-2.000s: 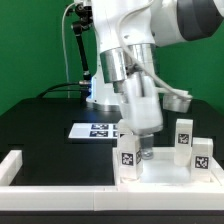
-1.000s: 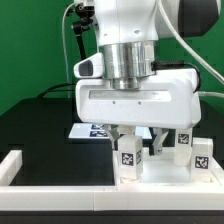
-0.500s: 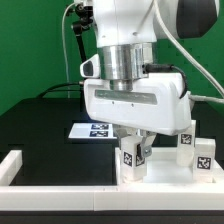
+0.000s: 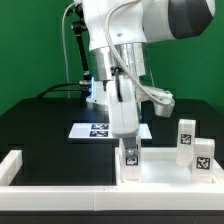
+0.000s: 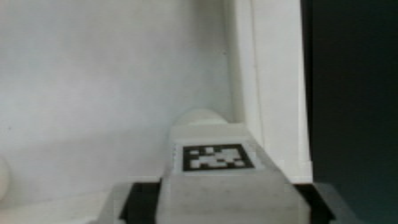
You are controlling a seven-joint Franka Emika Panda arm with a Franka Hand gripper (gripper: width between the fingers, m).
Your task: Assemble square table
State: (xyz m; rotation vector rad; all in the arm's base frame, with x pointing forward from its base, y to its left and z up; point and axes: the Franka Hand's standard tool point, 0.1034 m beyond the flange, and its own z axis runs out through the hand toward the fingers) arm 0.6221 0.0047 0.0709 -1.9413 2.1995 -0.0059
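Observation:
The white square tabletop [image 4: 163, 172] lies on the black table at the front right. A white block leg [image 4: 130, 157] with a tag stands upright at its left corner. My gripper [image 4: 130, 145] comes straight down on this leg and is shut on it. In the wrist view the leg [image 5: 217, 150] shows its tag between my dark fingers [image 5: 143, 203], with my gripper [image 5: 228, 203] closed round it over the tabletop [image 5: 107, 80]. Two more legs [image 4: 185, 135] [image 4: 203, 156] stand upright at the tabletop's right side. The fourth leg is not in view.
The marker board [image 4: 96, 130] lies flat behind the tabletop. Long white fence bars run along the front edge [image 4: 70, 194] and end in a block at the left [image 4: 10, 166]. The robot base and cables stand at the back.
My hand has turned about its vertical axis, from broadside on to narrow side on. The held leg has stayed at the tabletop's left corner.

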